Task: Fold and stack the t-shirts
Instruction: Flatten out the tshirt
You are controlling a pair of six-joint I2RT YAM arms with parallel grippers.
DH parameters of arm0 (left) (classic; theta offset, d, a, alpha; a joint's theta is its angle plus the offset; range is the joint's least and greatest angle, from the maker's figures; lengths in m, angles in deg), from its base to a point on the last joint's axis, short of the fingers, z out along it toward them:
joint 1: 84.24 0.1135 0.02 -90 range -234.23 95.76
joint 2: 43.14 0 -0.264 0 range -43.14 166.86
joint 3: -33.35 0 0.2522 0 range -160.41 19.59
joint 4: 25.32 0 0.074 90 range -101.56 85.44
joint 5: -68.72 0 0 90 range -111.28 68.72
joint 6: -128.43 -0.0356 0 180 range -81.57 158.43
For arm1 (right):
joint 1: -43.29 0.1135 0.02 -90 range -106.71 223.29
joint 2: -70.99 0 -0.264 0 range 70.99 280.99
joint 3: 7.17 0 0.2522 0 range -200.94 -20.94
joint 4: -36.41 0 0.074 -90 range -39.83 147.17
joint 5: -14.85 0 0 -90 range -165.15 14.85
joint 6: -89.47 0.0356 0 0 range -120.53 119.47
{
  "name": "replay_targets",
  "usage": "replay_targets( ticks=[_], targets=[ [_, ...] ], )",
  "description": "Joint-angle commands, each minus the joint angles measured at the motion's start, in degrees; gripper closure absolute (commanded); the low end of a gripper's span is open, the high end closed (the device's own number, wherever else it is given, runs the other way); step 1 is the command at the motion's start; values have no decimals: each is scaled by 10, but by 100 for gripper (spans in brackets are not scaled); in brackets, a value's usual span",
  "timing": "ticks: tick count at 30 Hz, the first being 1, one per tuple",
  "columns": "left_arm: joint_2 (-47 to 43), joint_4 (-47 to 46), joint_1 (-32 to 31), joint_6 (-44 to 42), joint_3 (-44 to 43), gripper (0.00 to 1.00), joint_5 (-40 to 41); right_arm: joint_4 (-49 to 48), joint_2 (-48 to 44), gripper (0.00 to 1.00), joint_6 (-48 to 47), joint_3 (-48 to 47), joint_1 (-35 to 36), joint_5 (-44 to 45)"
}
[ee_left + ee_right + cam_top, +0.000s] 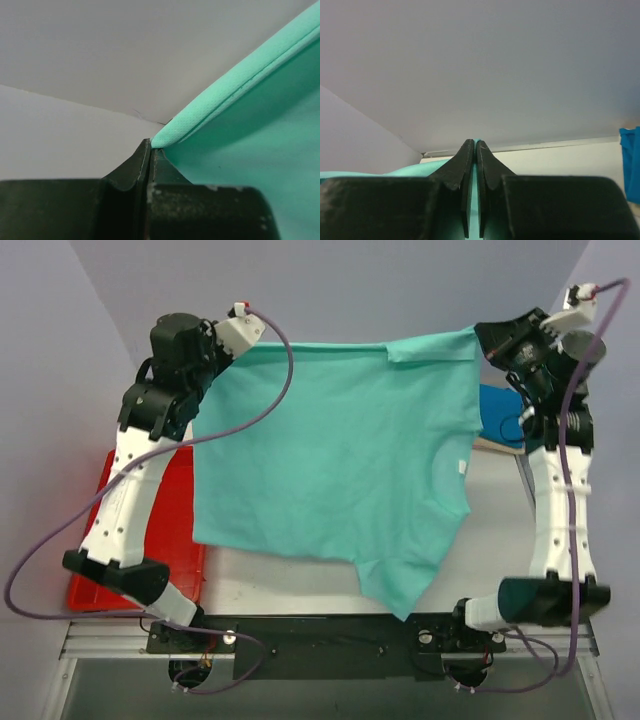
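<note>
The teal-green t-shirt (340,460) hangs spread out between both arms, lifted high over the table, its lower edge and one sleeve (405,585) hanging toward the near edge. My left gripper (222,352) is shut on its far left hem corner, seen as teal cloth (200,125) pinched at the fingertips (149,145). My right gripper (482,340) is shut on the far right shoulder, with teal cloth (476,200) between the jaws. The bright blue t-shirt (500,415) lies on the table at the right, mostly hidden behind my right arm. The cream shirt (495,445) shows only as a thin edge under it.
A red plastic tray (175,530) sits at the table's left side under my left arm. Grey-violet walls enclose the back and sides. White tabletop (300,585) shows below the hanging shirt.
</note>
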Motion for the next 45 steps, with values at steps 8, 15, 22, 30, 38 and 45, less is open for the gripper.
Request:
replay_targets(
  ticks=[8,15,22,30,38,45],
  targets=[
    [183,-70,42,-28,-297,100,7,-38,216,100,51,-317,3,-69],
    [136,-102,46,-59,-152,100,-19,-2,155,100,8,-194,-7,-69],
    [-62,-201,39,-80,258,100,-91,76,-72,100,-24,187,-8,-38],
    [-168,-192,13,-66,639,100,-158,256,-284,100,-70,491,-7,30],
    [-173,-151,5,-36,773,100,-174,285,-335,100,-26,683,-8,4],
    [-164,-126,3,-16,761,100,-228,179,-306,100,-2,716,-7,9]
  ],
)
